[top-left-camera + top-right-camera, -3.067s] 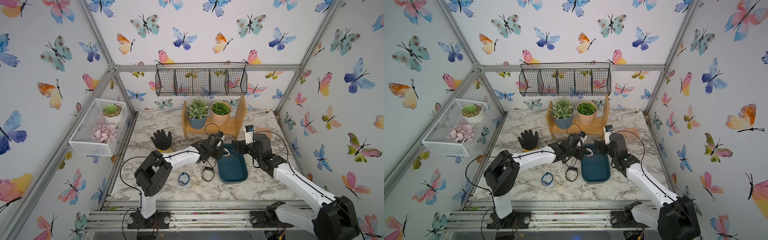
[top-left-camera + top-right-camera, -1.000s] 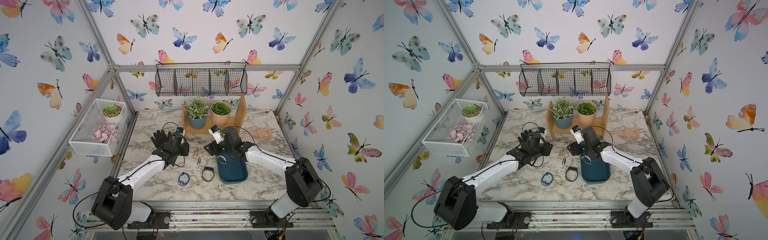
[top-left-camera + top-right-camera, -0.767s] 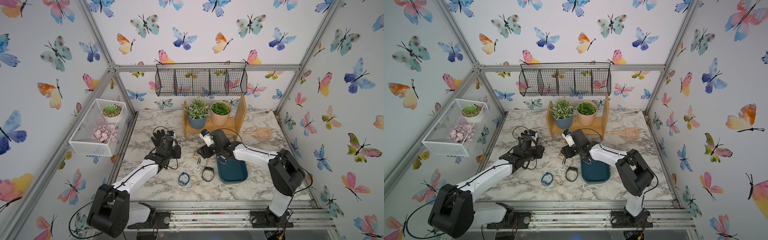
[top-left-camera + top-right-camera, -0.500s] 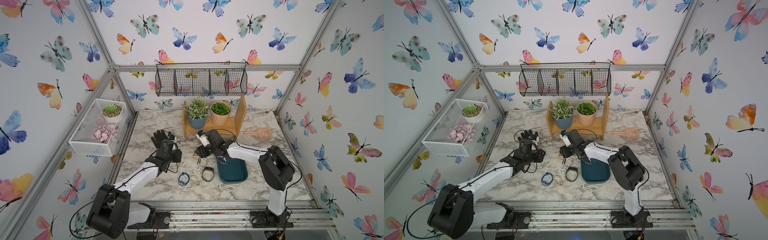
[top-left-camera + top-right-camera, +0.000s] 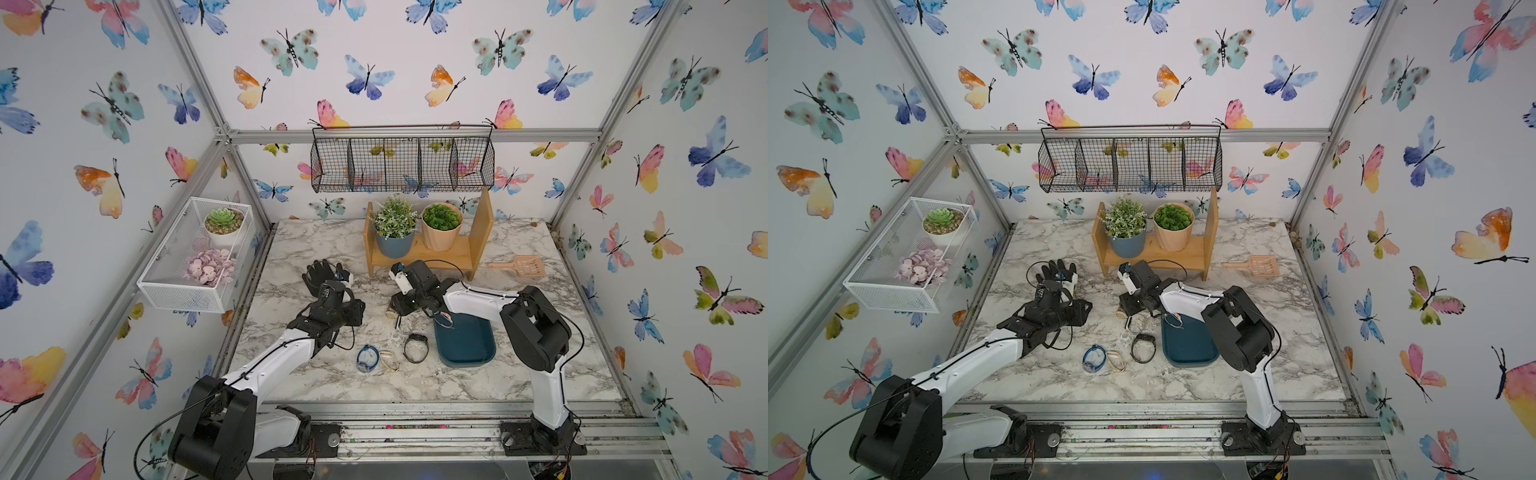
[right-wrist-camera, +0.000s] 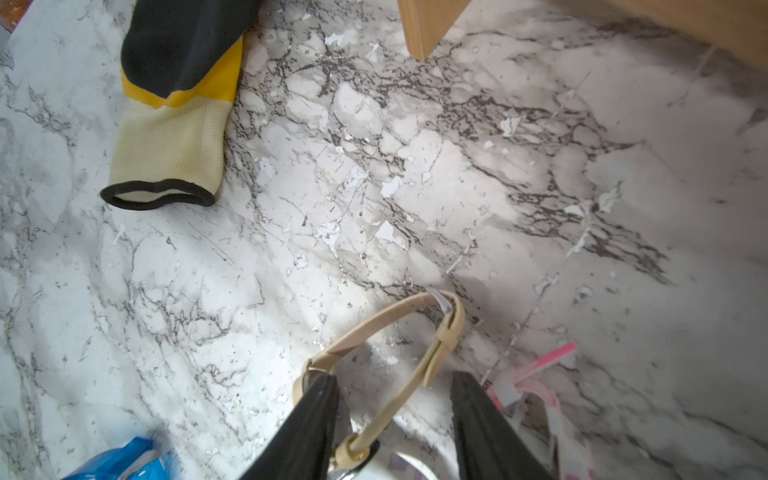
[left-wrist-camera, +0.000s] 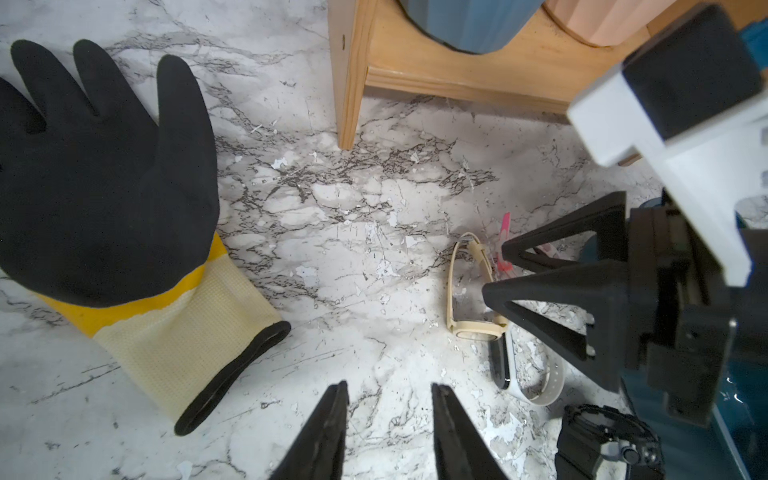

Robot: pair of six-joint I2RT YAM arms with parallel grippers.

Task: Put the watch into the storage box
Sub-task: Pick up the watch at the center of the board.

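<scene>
Marble-look, grey-veined desk (image 5: 540, 365): carries everything.
Dark teal oblong plastic storage box (image 5: 469, 345): flat on desk by my R arm. Thin small item at its far end, can't ID.
R claw (image 6: 392, 376): low, just beside box's far corner. Jaws apart, straddling the strap of the slim beige-strapped watch (image 6: 399, 316), not clamped yet.
L claw (image 7: 389, 384): jaws apart, empty, nr black-and-yellow work glove (image 7: 104, 166).
Status: beige watch on desk, outside box. Remaining, I judge: pinch, lift, carry, release in box.

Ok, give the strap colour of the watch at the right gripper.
Beige strap, clearest in right wrist view.
</scene>
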